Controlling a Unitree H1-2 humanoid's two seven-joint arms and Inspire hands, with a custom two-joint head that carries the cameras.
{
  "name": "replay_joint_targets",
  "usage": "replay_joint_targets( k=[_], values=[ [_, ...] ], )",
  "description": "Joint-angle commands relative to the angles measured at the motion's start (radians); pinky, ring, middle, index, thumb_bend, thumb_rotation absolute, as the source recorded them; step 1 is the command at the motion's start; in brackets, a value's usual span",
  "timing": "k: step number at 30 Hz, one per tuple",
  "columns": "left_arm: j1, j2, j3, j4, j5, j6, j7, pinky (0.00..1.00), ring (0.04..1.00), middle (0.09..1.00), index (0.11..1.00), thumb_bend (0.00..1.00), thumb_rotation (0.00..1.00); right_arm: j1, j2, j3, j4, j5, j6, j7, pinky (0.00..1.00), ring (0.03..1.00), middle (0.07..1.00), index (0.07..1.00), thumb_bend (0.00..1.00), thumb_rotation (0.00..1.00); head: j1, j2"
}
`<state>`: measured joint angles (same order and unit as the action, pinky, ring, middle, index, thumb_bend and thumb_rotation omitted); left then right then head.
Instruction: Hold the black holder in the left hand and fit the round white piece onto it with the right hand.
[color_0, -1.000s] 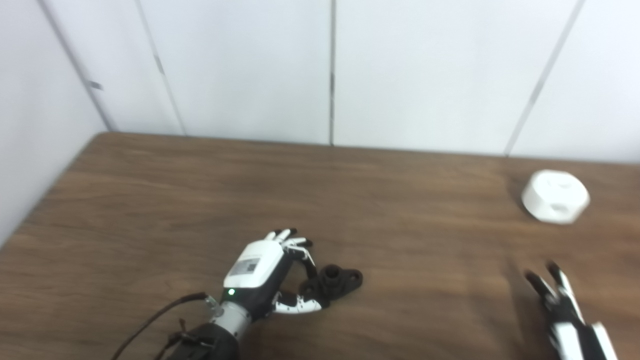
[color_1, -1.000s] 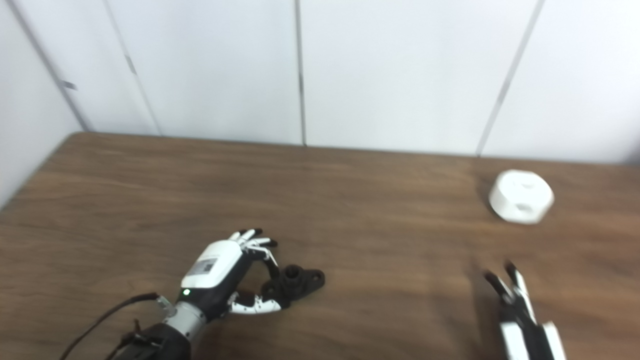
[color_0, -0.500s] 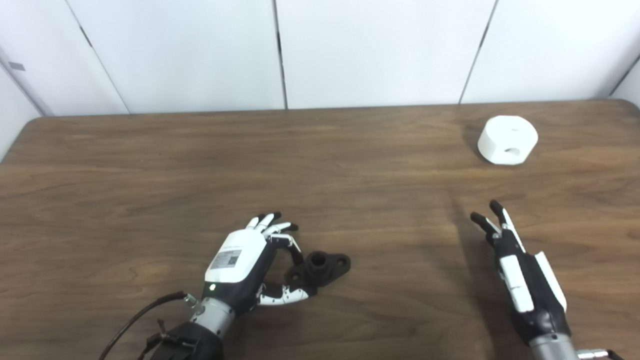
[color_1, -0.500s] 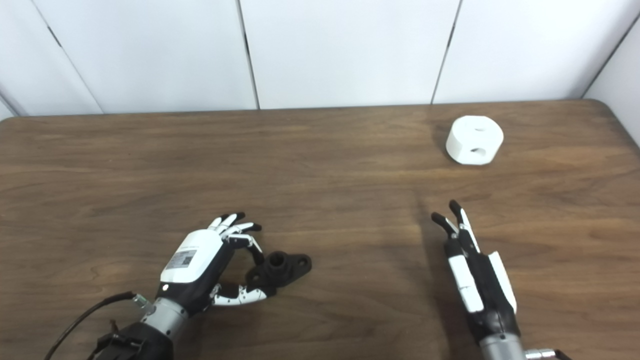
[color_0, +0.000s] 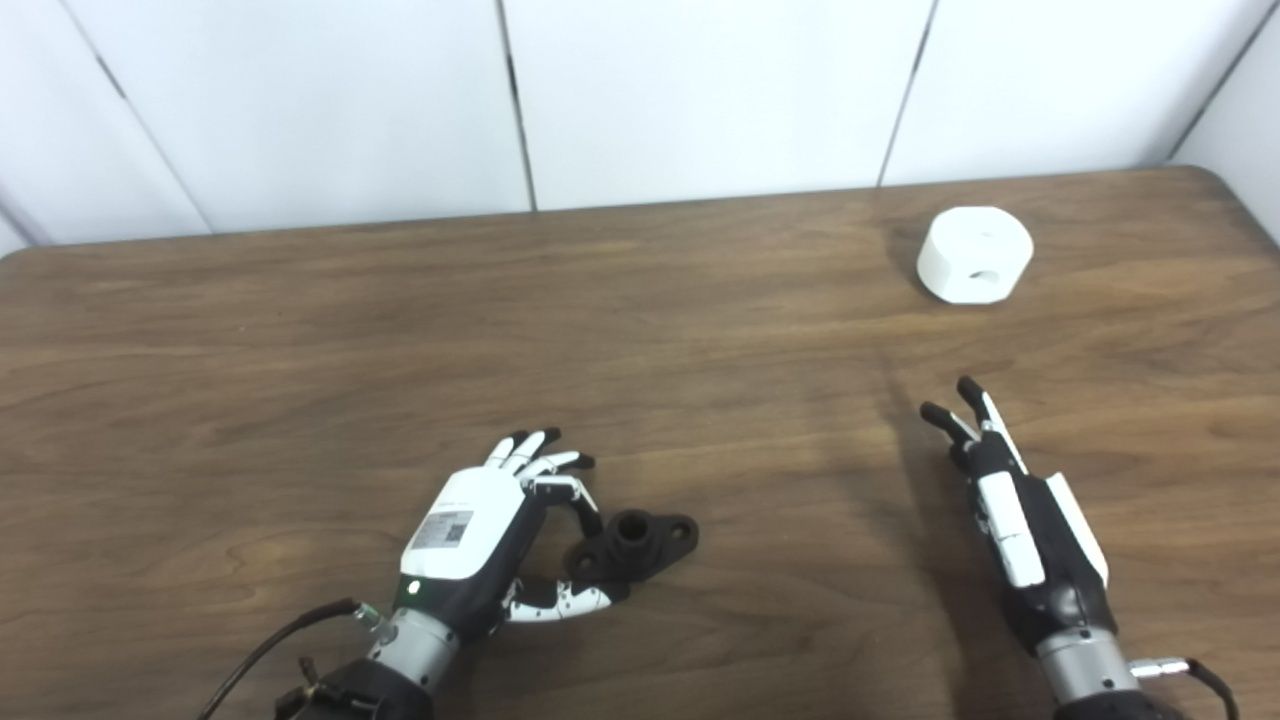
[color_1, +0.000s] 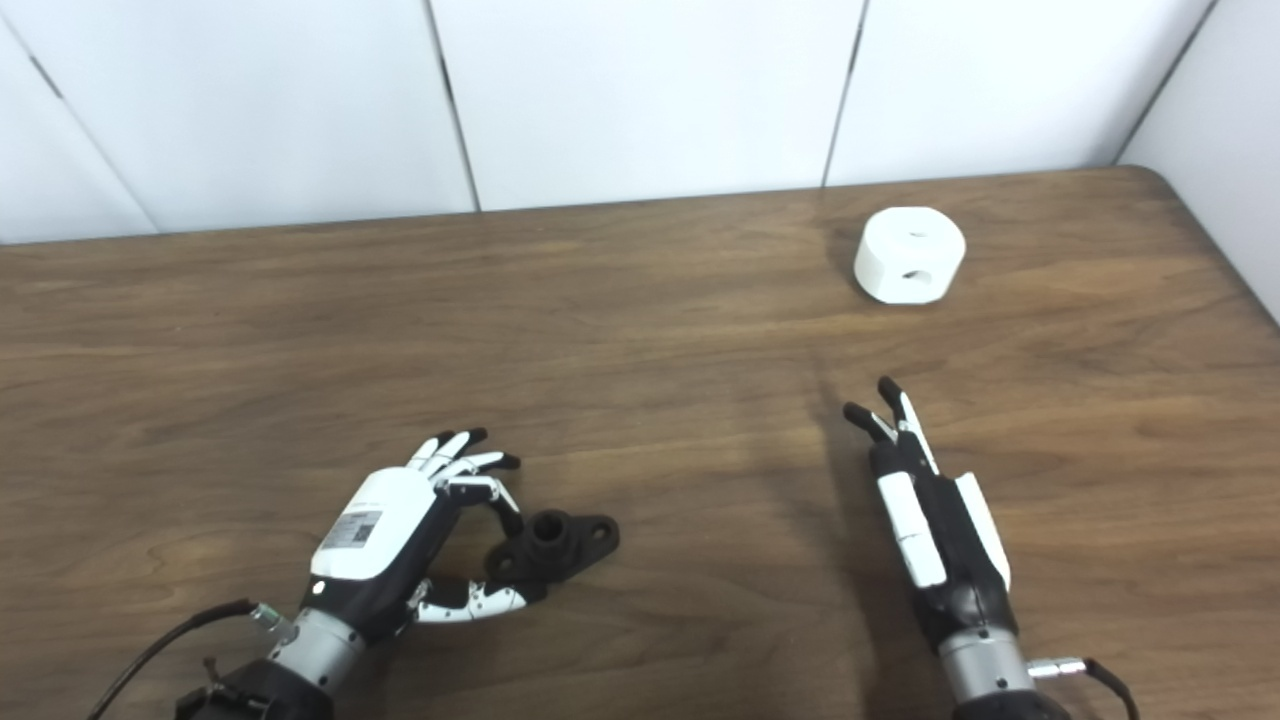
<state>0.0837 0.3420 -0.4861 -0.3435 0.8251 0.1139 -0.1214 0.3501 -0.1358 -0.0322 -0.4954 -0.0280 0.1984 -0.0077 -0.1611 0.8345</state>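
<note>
The black holder (color_0: 637, 541) lies on the brown table (color_0: 300, 330) near the front, left of centre. My left hand (color_0: 487, 530) is at its left end, with a curled finger and the thumb pinching that end. The holder rests on the tabletop. The round white piece (color_0: 975, 255), with a hole in its side, stands far back on the right. My right hand (color_0: 1010, 490) hovers low over the table well in front of the white piece. It is open, edge-on, with its fingers stretched toward the piece and nothing in it.
White wall panels (color_0: 700, 90) rise directly behind the table's back edge. The table's right back corner (color_0: 1215, 180) lies just beyond the white piece. A black cable (color_0: 260, 650) trails from my left wrist.
The whole picture has swung right and down, so the camera moved. The right hand is now fully in view. The left hand keeps the same pinch on the holder.
</note>
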Motion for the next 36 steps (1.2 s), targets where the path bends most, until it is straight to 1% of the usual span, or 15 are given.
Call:
replay_joint_targets(
  k=[1,4,6,7,9,13,16,17,19,20,22,24,27,35,36],
  values=[
    [0.024,0.000,-0.027,0.045,0.009,-0.022,-0.050,1.00,0.963,0.841,0.485,0.52,0.05,-0.041,0.022,-0.019,-0.057,0.016,0.000,-0.011,1.00,0.981,0.910,0.985,0.64,0.99,-0.001,-0.001],
    [0.023,-0.004,-0.026,0.048,0.018,-0.025,-0.053,1.00,0.965,0.843,0.485,0.52,0.05,-0.065,0.000,-0.045,-0.075,0.042,0.026,-0.005,1.00,0.996,0.943,0.997,0.58,0.89,-0.012,-0.009],
    [0.023,-0.006,-0.026,0.049,0.020,-0.027,-0.053,1.00,0.966,0.844,0.485,0.52,0.05,-0.071,-0.005,-0.052,-0.078,0.044,0.033,-0.001,1.00,0.999,0.958,1.000,0.56,0.87,-0.012,-0.009],
    [0.024,-0.004,-0.026,0.053,0.023,-0.031,-0.049,1.00,0.966,0.844,0.485,0.52,0.05,-0.098,-0.026,-0.068,-0.085,-0.014,0.058,-0.017,1.00,1.000,0.960,1.000,0.56,0.86,-0.037,-0.028],
    [0.027,0.000,-0.026,0.060,0.031,-0.039,-0.042,1.00,0.961,0.843,0.485,0.52,0.05,-0.143,-0.062,-0.091,-0.093,-0.105,0.098,-0.035,0.93,0.936,0.924,0.964,0.61,0.71,-0.044,-0.036],
    [0.032,0.004,-0.026,0.069,0.059,-0.050,-0.035,1.00,0.951,0.838,0.485,0.52,0.06,-0.222,-0.122,-0.131,-0.097,-0.151,0.153,-0.011,0.93,0.942,0.929,0.944,0.64,0.57,-0.076,-0.051],
    [0.036,0.010,-0.018,0.075,0.067,-0.060,-0.030,1.00,0.949,0.836,0.486,0.52,0.06,-0.279,-0.172,-0.135,-0.091,-0.200,0.199,0.003,0.94,0.962,0.948,0.928,0.70,0.47,-0.100,-0.061],
    [0.039,0.013,-0.015,0.076,0.068,-0.064,-0.027,1.00,0.947,0.835,0.486,0.52,0.06,-0.296,-0.191,-0.130,-0.088,-0.231,0.211,0.006,0.94,0.961,0.947,0.923,0.72,0.46,-0.119,-0.068],
    [0.043,0.020,-0.008,0.077,0.069,-0.069,-0.023,1.00,0.943,0.833,0.486,0.52,0.06,-0.340,-0.230,-0.120,-0.071,-0.290,0.230,0.014,0.85,0.904,0.921,0.913,0.76,0.46,-0.135,-0.071],
    [0.045,0.024,-0.005,0.079,0.067,-0.074,-0.020,1.00,0.942,0.833,0.486,0.52,0.06,-0.362,-0.248,-0.114,-0.060,-0.316,0.237,0.019,0.84,0.893,0.916,0.911,0.78,0.44,-0.154,-0.077],
    [0.048,0.030,0.002,0.082,0.063,-0.080,-0.020,1.00,0.942,0.834,0.486,0.52,0.06,-0.392,-0.268,-0.105,-0.045,-0.350,0.249,0.027,0.86,0.902,0.919,0.911,0.80,0.42,-0.171,-0.080],
    [0.049,0.037,0.009,0.083,0.059,-0.086,-0.028,1.00,0.947,0.838,0.486,0.52,0.06,-0.432,-0.298,-0.093,-0.018,-0.394,0.261,0.044,0.95,0.959,0.942,0.919,0.80,0.40,-0.204,-0.088],
    [0.050,0.044,0.020,0.087,0.052,-0.094,-0.035,1.00,0.949,0.839,0.486,0.52,0.06,-0.506,-0.330,-0.094,0.041,-0.443,0.270,0.085,0.99,0.996,0.963,0.925,0.81,0.38,-0.230,-0.093],
    [0.051,0.052,0.030,0.097,0.065,-0.097,-0.048,1.00,0.948,0.840,0.486,0.52,0.06,-0.644,-0.403,-0.062,0.221,-0.473,0.269,0.152,0.99,1.000,0.972,0.913,0.85,0.32,-0.262,-0.110],
    [0.052,0.053,0.031,0.097,0.065,-0.098,-0.048,1.00,0.949,0.840,0.486,0.52,0.06,-0.659,-0.409,-0.053,0.239,-0.484,0.270,0.161,0.95,1.000,0.977,0.907,0.84,0.30,-0.267,-0.111]
  ],
)
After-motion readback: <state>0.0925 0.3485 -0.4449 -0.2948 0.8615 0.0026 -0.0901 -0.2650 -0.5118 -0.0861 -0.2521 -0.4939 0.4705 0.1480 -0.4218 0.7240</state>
